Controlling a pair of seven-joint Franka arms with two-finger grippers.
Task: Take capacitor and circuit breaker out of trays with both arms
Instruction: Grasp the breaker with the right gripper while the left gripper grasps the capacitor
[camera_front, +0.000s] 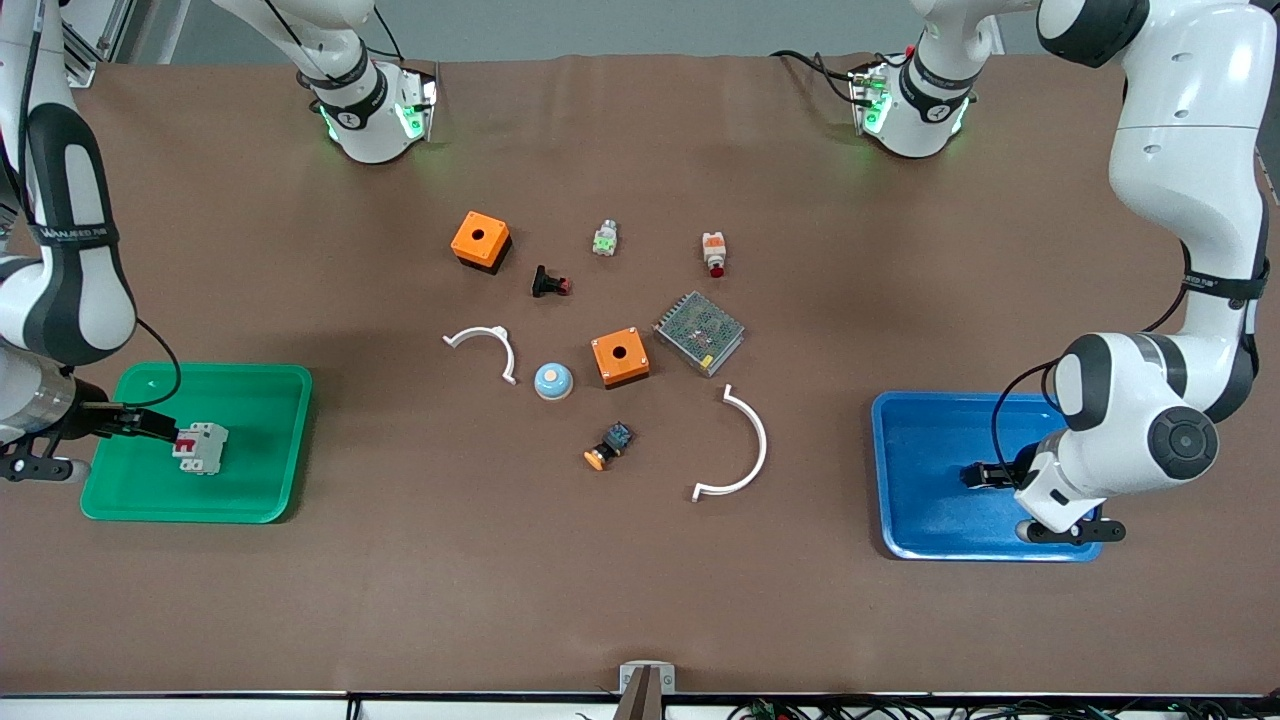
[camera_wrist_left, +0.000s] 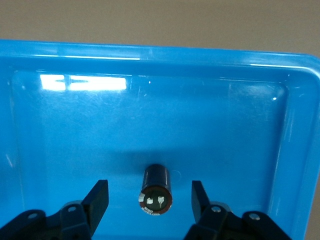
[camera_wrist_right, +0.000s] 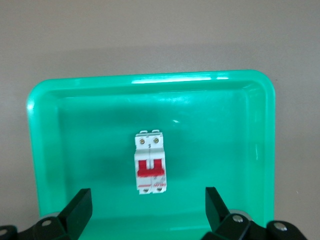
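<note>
The capacitor (camera_wrist_left: 156, 190), a small black cylinder with light spots on its end, stands upright on the floor of the blue tray (camera_wrist_left: 225, 125). My left gripper (camera_wrist_left: 150, 200) is open, with one finger on each side of the capacitor and not touching it. In the front view the left gripper (camera_front: 978, 475) is above the blue tray (camera_front: 920, 420) and hides the capacitor. The breaker (camera_wrist_right: 150, 162), light grey with red levers, lies in the green tray (camera_wrist_right: 215, 130). My right gripper (camera_wrist_right: 148, 207) is open well above it. In the front view the right gripper (camera_front: 160, 428) is next to the breaker (camera_front: 200, 447).
Between the trays lie two orange boxes (camera_front: 480, 240) (camera_front: 620, 357), a black button with a red tip (camera_front: 550, 283), a green-white button (camera_front: 604, 238), a white-orange button (camera_front: 714, 253), a metal mesh box (camera_front: 700, 332), a blue dome (camera_front: 553, 380), an orange-capped button (camera_front: 610, 445) and two white arcs (camera_front: 485, 345) (camera_front: 740, 450).
</note>
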